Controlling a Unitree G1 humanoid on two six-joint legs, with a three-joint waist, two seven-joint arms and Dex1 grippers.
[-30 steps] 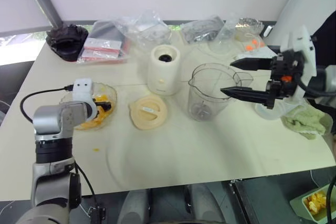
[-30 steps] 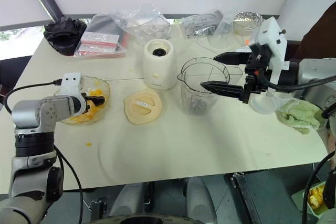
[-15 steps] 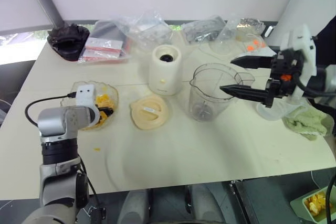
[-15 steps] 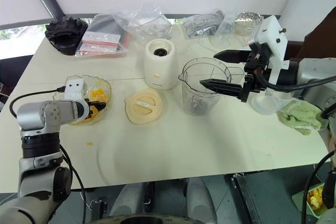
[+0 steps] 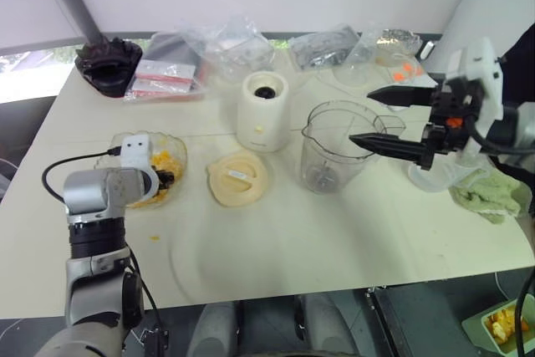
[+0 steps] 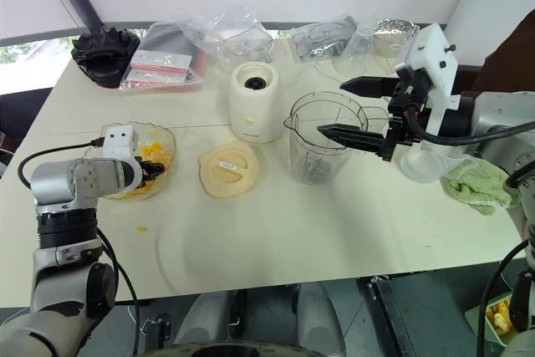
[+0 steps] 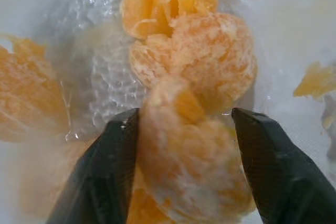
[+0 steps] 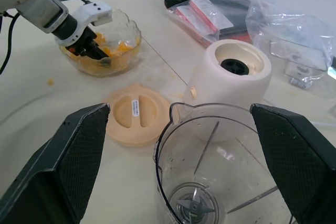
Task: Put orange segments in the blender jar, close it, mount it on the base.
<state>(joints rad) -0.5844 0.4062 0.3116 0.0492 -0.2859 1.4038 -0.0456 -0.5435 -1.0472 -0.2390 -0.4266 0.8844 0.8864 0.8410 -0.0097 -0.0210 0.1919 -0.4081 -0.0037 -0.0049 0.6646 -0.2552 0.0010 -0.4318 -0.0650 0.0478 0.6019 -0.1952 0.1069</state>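
At 9 o'clock on the table [image 5: 334, 240], the left gripper [image 7: 184, 145] reaches into a glass bowl [image 5: 177, 150], its half-closed fingers pressing both sides of an orange segment [image 7: 189, 166]. The lid [image 5: 236, 178] lies centrally. The empty jar [image 5: 334, 156] stands at 2 o'clock, the right gripper [image 5: 372, 119] hovering wide open above it. The base [image 5: 262, 111] stands behind.

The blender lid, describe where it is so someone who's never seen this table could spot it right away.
On the cream table, find the squat cream-white base near the middle. The blender lid lies flat just in front of it, between the glass bowl of orange segments and the clear blender jar. It is the only flat cream disc, with a small label at its centre.
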